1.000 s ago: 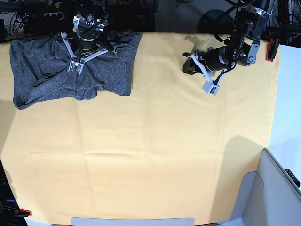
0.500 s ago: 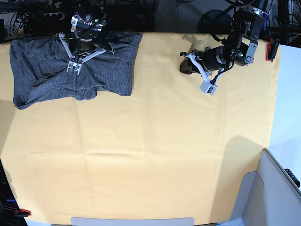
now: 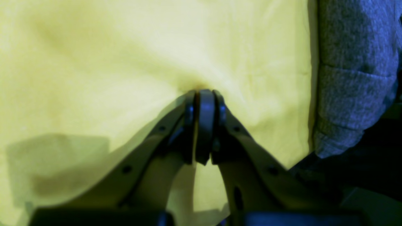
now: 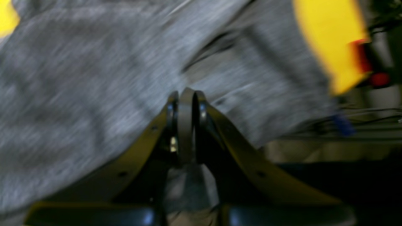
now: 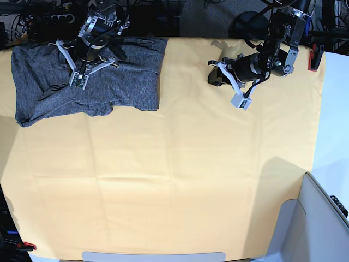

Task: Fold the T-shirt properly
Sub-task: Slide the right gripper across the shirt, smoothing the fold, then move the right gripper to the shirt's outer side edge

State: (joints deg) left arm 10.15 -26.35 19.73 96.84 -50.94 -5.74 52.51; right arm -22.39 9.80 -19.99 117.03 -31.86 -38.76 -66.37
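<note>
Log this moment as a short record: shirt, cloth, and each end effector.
shirt: dark grey T-shirt, spread out but creased at the far corner of the table on the right arm's side
surface: yellow cloth spread over the table
right end effector: shut, over the shirt; whether it pinches fabric cannot be told
left end effector: shut, over bare cloth, apart from the shirt
folding: not finished

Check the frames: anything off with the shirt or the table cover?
The T-shirt lies spread out but creased at the far corner of the yellow cloth, not smoothed flat. Right pincer is shut over it; left pincer is shut, holding nothing.
</note>
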